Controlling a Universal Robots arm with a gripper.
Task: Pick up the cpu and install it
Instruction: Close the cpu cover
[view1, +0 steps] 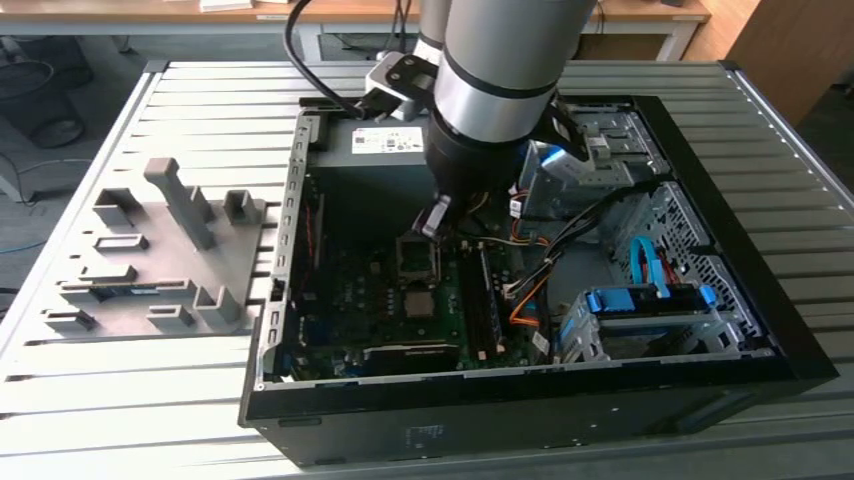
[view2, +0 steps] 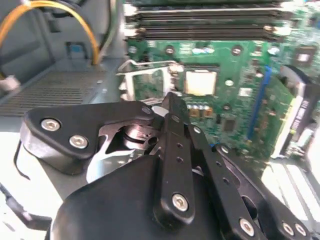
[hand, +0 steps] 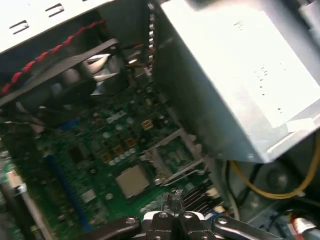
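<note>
gripper fingers together, nothing between them, hovering over green board. cpu lies flat on board, centre of exterior view, just beside open metal frame. likely light, stiff, slick-topped, fragile underside: grip opposite edges, gently

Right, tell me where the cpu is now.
The cpu lies flat on the green motherboard inside the open computer case, right beside the opened metal socket frame, just below that frame in the exterior view.
</note>
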